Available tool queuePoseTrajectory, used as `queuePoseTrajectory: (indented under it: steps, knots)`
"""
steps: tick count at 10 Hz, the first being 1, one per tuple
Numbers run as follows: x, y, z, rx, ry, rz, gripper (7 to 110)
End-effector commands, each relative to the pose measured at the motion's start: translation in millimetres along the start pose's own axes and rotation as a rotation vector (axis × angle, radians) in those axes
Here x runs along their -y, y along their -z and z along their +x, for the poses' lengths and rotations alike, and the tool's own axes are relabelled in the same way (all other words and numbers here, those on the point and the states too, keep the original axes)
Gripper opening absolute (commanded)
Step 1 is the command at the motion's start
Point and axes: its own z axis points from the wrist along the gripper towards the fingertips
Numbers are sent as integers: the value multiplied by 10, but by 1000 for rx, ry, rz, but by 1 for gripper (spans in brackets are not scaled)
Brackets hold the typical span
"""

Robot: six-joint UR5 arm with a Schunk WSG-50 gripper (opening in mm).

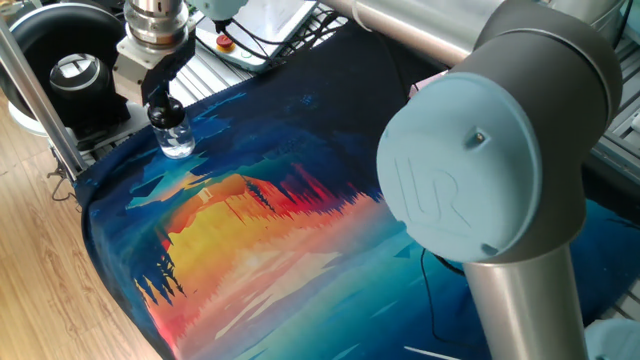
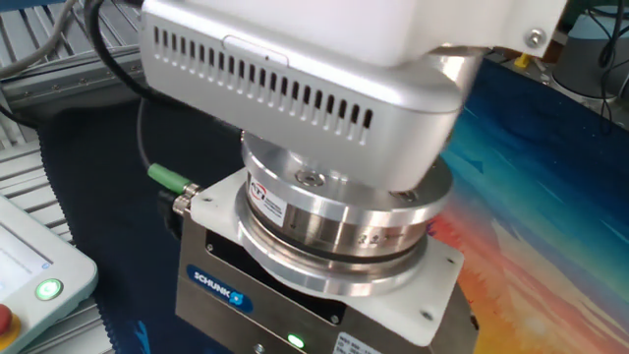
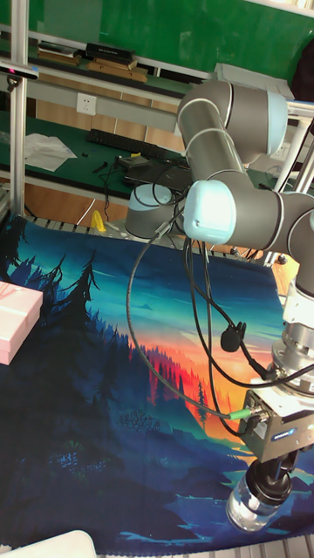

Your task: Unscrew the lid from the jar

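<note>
The gripper [image 1: 163, 100] stands straight above the jar [image 1: 176, 140], its two dark fingers [image 1: 158, 92] reaching down to the black lid [image 1: 166, 113] and, as far as one fixed view shows, clenched on it from either side; the contact itself is small and dark there, so the hold is probably firm but cannot be confirmed. The lid sits on the jar's neck with no gap visible between cap and glass, and the jar stands upright on the painted mat [image 1: 260, 215] that covers the table, near the mat's corner. Judged from this, the grasp on the lid is made but the unscrewing is not finished: the cap has yet to be turned free and lifted clear, and how many turns remain cannot be read from these views. The tall fixed view shows the jar [image 3: 253, 503] under the gripper body with the black lid visible below the fingers. The other fixed view is filled by the silver wrist flange [image 2: 334, 221] and shows nothing of the jar. Behind the jar, off the mat, sits a large black ring-shaped device [image 1: 70, 55] with a silver centre; a pink box [image 3: 17, 321] lies well away from the jar at the mat's far side.
</note>
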Motion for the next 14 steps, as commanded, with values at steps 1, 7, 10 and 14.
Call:
queuePoseTrajectory:
  steps: [1, 7, 10, 14]
  knots:
    - [15, 35, 3, -23, 68, -25, 22]
    - [-48, -24, 20, -83, 220, -60, 22]
    - [1, 42, 56, -118, 305, -71, 22]
    - [47, 88, 37, -162, 430, -58, 22]
